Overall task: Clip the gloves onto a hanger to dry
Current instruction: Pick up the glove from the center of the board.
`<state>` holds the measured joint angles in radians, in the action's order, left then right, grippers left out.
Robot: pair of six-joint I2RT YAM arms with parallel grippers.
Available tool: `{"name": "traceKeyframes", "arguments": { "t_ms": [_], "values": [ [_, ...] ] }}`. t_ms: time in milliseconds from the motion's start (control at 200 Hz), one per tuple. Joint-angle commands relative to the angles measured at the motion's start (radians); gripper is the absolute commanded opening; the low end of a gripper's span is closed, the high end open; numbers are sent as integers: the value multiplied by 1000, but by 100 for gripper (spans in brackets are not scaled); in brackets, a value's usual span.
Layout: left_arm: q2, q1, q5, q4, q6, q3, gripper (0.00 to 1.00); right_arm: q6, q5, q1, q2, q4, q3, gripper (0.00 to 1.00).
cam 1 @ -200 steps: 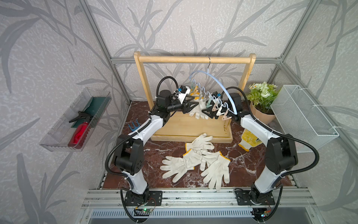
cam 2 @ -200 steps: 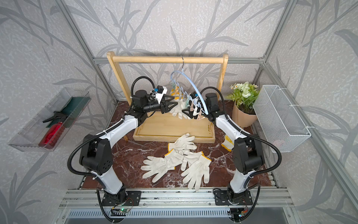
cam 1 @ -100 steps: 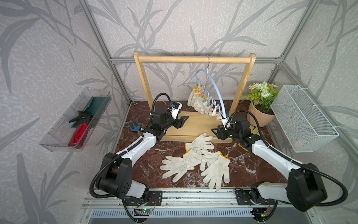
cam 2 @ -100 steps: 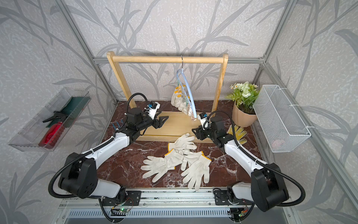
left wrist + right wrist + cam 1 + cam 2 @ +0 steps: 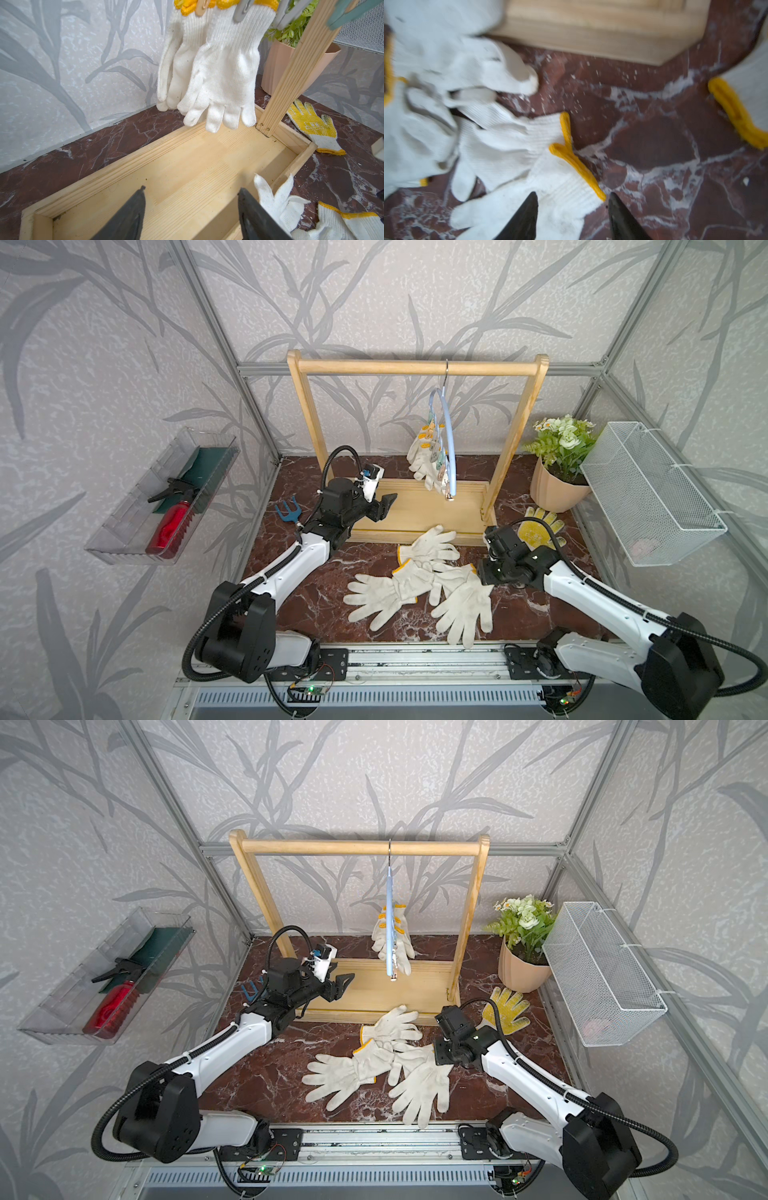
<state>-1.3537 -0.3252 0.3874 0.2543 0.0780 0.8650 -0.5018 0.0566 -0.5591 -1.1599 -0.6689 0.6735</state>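
Note:
The light-blue hanger (image 5: 449,439) (image 5: 389,915) hangs edge-on from the wooden bar, with two off-white gloves (image 5: 419,456) (image 5: 400,942) (image 5: 224,68) clipped to it. More gloves (image 5: 419,576) (image 5: 382,1060) lie overlapped on the marble floor. My left gripper (image 5: 384,506) (image 5: 347,982) (image 5: 191,189) is open and empty over the rack's wooden base, short of the hanging gloves. My right gripper (image 5: 478,574) (image 5: 436,1052) (image 5: 572,196) points down, open, its jaws on either side of the yellow-trimmed cuff (image 5: 577,166) of one floor glove.
The wooden rack (image 5: 415,366) stands on a shallow wooden base (image 5: 415,510). A yellow patterned glove (image 5: 536,526), plant pot (image 5: 557,489) and wire basket (image 5: 648,497) are at the right. A blue hand fork (image 5: 289,510) and wall tray (image 5: 166,502) are at the left.
Both arms have dropped away from the hanger, which has swung edge-on. The right gripper went down to the floor gloves. The left gripper opened wider and lowered over the base.

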Motion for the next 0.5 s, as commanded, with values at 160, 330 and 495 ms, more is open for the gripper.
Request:
{"name": "traceKeyframes", "arguments": {
  "t_ms": [160,330,495],
  "values": [
    [32,0,15,5,20,-4,70,-129,-3,-4,-35,21,-98,50],
    [30,0,44,-1,18,-16,70,-130,-97,-3,-49,202,-140,49],
    [35,-2,65,9,0,-24,70,-127,-111,-2,-46,273,-157,35]
  ]
}}
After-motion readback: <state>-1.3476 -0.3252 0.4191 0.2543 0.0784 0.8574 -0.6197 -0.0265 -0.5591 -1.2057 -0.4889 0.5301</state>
